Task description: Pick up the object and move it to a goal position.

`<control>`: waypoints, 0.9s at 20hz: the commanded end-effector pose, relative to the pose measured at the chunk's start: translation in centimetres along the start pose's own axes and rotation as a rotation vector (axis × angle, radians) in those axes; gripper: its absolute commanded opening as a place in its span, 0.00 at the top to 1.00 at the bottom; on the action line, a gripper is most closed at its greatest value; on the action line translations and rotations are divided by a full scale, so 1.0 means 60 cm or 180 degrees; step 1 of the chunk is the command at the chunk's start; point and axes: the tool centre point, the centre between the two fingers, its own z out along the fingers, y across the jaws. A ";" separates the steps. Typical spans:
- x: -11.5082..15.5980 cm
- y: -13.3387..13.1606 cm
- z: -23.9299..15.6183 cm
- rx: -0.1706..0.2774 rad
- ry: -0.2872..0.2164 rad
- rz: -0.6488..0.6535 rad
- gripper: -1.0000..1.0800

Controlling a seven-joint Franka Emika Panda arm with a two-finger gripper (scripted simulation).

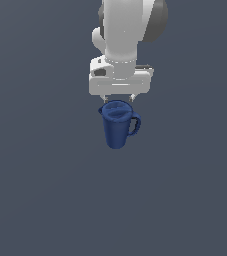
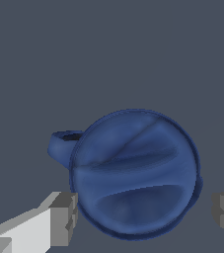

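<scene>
The dark blue pitcher (image 1: 117, 126) is upright in the middle of the exterior view, with its loop handle (image 1: 134, 124) toward that view's right. My gripper (image 1: 118, 99) hangs straight above it, fingertips still above the round lid. In the wrist view the lid (image 2: 135, 173) lies between my two fingers (image 2: 64, 217), and the gripper (image 2: 144, 217) is open. One finger appears close to the lid's edge; the other stands apart from it with a clear gap. The handle (image 2: 61, 146) sticks out to one side.
A plain dark grey surface (image 1: 45, 190) fills both views. No other objects or edges show. The white arm (image 1: 122, 35) comes down from the top of the exterior view.
</scene>
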 end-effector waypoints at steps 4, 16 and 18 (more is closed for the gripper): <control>0.000 -0.001 -0.004 0.0002 0.0013 -0.0012 0.38; 0.006 -0.015 -0.099 0.0001 0.0319 -0.0309 0.38; 0.006 -0.020 -0.127 -0.0018 0.0406 -0.0398 0.38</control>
